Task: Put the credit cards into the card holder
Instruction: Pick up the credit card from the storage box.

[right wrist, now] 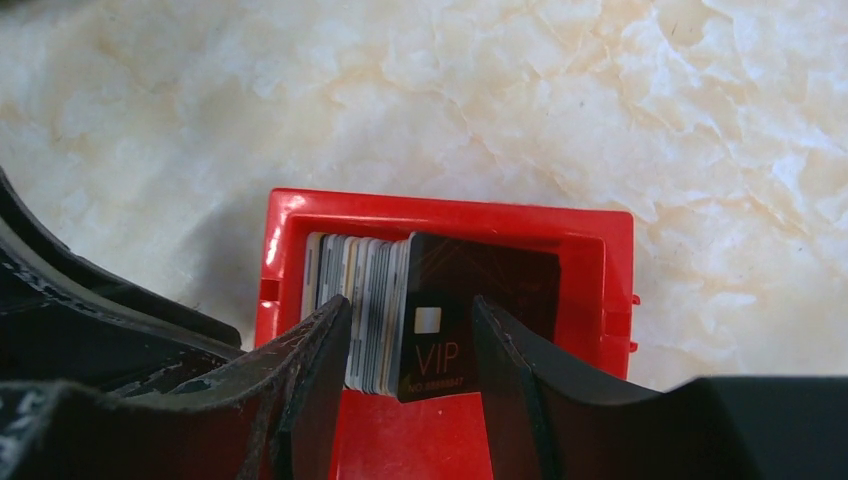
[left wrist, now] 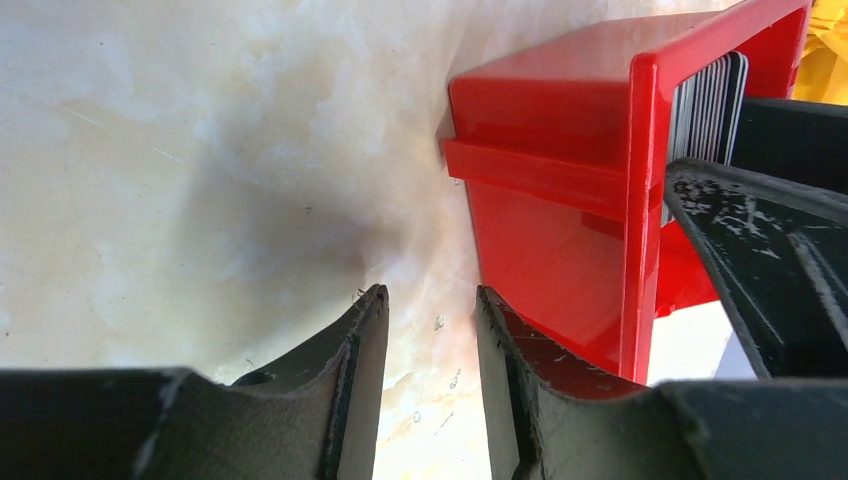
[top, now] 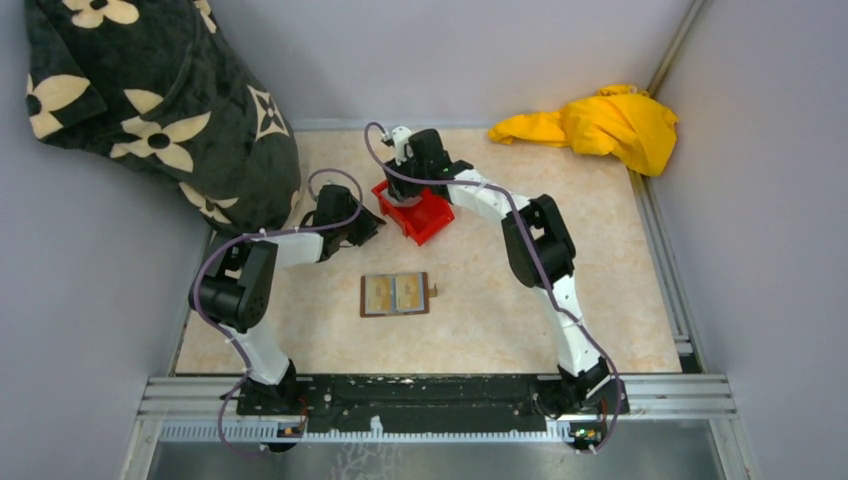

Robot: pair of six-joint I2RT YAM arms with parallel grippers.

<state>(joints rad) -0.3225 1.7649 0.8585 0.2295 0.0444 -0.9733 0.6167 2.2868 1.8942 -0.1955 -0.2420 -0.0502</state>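
The credit cards (right wrist: 365, 275) stand on edge as a stack inside a red bin (right wrist: 590, 290), with a black VIP card (right wrist: 440, 335) at the front. My right gripper (right wrist: 410, 305) is open, its fingers hanging just over the stack on either side of it without pinching. From above, that gripper (top: 410, 185) is over the red bin (top: 425, 218). My left gripper (left wrist: 430, 292) is open and empty, low over the table beside the bin's (left wrist: 550, 200) outer wall. The card holder (top: 395, 294) lies open and flat nearer the arm bases.
A black cloth with cream flowers (top: 150, 100) fills the back left corner. A yellow cloth (top: 600, 125) lies at the back right. Grey walls close in both sides and the back. A metal rail (top: 440, 395) runs along the near edge.
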